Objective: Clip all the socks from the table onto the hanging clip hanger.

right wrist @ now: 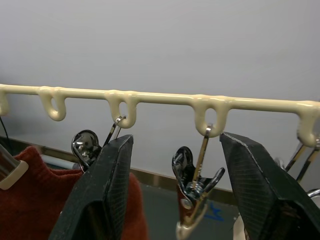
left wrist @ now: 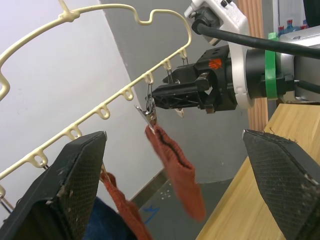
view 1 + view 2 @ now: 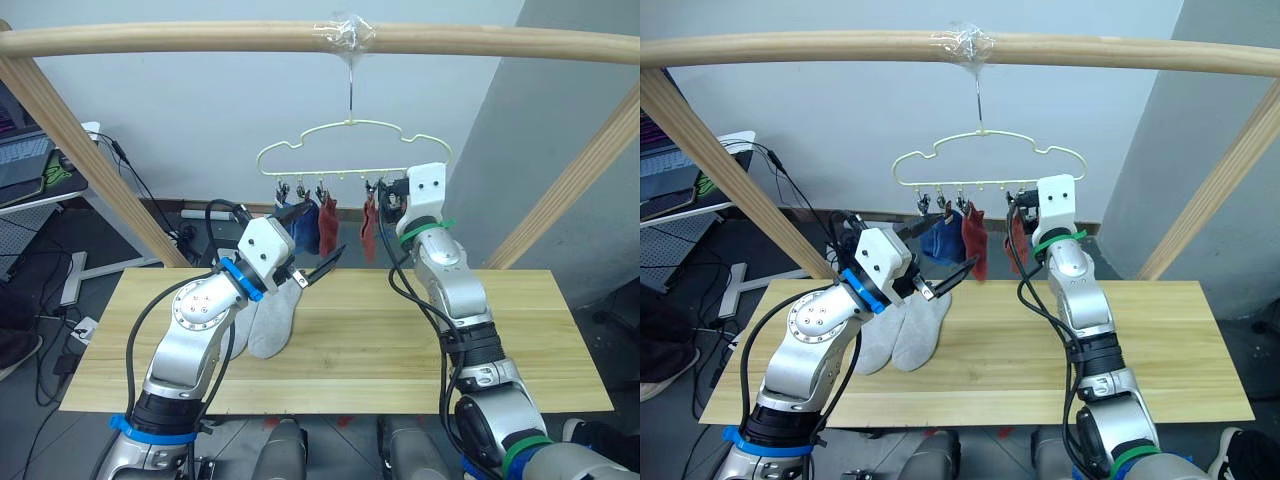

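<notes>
Pale wood table (image 3: 400,350) held two grey socks (image 3: 272,318) | clip hanger (image 3: 350,145) carried blue and red socks (image 3: 368,228) | left gripper (image 3: 318,270) jaws apart, empty | right gripper (image 2: 167,95) jaws apart around a clip (image 1: 195,182)

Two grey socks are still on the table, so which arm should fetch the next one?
Left, probably. Its end effector hangs open high above the grey socks at the table's left part, while the right end effector is open up at the hanger's clips.
</notes>
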Available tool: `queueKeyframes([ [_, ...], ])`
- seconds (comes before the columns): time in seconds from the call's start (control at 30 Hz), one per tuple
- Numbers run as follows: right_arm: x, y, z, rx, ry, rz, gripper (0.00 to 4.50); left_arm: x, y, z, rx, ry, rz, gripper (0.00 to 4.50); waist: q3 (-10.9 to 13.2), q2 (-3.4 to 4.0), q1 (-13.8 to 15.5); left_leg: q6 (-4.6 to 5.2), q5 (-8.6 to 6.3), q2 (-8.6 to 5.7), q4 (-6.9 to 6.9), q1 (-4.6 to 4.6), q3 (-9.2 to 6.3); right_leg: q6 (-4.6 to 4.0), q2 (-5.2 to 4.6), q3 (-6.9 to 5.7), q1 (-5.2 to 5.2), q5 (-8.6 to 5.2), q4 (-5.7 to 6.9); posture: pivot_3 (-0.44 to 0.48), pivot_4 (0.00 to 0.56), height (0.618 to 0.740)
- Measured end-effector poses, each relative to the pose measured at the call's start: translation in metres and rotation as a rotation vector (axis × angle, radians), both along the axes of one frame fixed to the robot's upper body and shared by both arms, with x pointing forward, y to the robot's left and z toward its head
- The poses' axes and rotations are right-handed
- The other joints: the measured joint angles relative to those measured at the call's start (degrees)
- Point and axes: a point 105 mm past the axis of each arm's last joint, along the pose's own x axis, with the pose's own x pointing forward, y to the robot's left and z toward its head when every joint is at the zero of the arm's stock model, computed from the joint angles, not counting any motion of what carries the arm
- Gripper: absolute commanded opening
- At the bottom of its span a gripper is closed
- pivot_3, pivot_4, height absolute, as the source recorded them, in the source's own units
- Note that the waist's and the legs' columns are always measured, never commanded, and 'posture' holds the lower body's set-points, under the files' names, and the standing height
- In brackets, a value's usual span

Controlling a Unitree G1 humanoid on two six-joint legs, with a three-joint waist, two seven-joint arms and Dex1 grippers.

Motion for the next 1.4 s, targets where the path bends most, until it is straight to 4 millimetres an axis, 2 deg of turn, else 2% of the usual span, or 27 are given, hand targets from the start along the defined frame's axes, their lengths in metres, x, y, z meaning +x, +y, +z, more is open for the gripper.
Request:
queueKeyframes([
  [0.57, 0.0048, 0.0083, 0.0024, 0.088, 0.024, 0.041, 2.89, -0.0017, -0.0014, 0.0025, -0.002, -0.008, -0.005, 4.5, 0.01, 0.02, 0.01, 0.0, 0.0, 0.0, 0.0, 0.0, 0.0, 0.0, 0.0, 0.0, 0.0, 0.0, 0.0, 0.138, 0.206, 0.74],
  [0.9, 0.0053, 0.0067, 0.0018, 0.105, 0.029, 0.043, 2.89, -0.0016, -0.0025, 0.0019, -0.014, 0.007, -0.008, 4.5, 0.01, 0.02, 0.01, 0.0, 0.0, 0.0, 0.0, 0.0, 0.0, 0.0, 0.0, 0.0, 0.0, 0.0, 0.01, 0.136, 0.208, 0.74],
  [1.0, 0.0054, 0.0059, 0.002, 0.114, 0.03, 0.043, 2.28, -0.0019, -0.0027, 0.0023, -0.019, 0.009, -0.012, 4.5, 0.01, 0.02, 0.01, 0.0, 0.0, 0.0, 0.0, 0.0, 0.0, 0.0, 0.0, 0.0, 0.0, 0.0, 0.0, 0.136, 0.208, 0.74],
  [1.13, 0.0055, 0.0055, 0.0022, 0.115, 0.029, 0.043, 0.73, -0.0033, -0.0036, 0.0044, -0.022, 0.001, -0.017, 4.5, 0.02, 0.02, 0.01, 0.0, 0.0, 0.0, 0.0, 0.0, 0.0, 0.0, 0.0, 0.0, 0.0, 0.0, 0.0, 0.134, 0.211, 0.74],
  [1.23, 0.0056, 0.0044, 0.0023, 0.114, 0.028, 0.04, 0.05, -0.0047, -0.0045, 0.0064, -0.024, -0.006, -0.022, 4.5, 0.02, 0.02, 0.01, 0.0, 0.0, 0.0, 0.0, 0.0, 0.0, 0.0, 0.0, 0.0, 0.0, 0.0, 0.0, 0.134, 0.211, 0.74],
  [1.4, 0.0058, 0.0036, 0.0024, 0.114, 0.028, 0.039, 0.02, -0.0047, -0.0045, 0.0063, -0.024, -0.004, -0.022, 4.5, 0.03, 0.03, 0.0, 0.0, 0.0, 0.0, 0.0, 0.0, 0.0, 0.0, 0.0, 0.0, 0.0, 0.0, 0.0, 0.134, 0.211, 0.74],
])
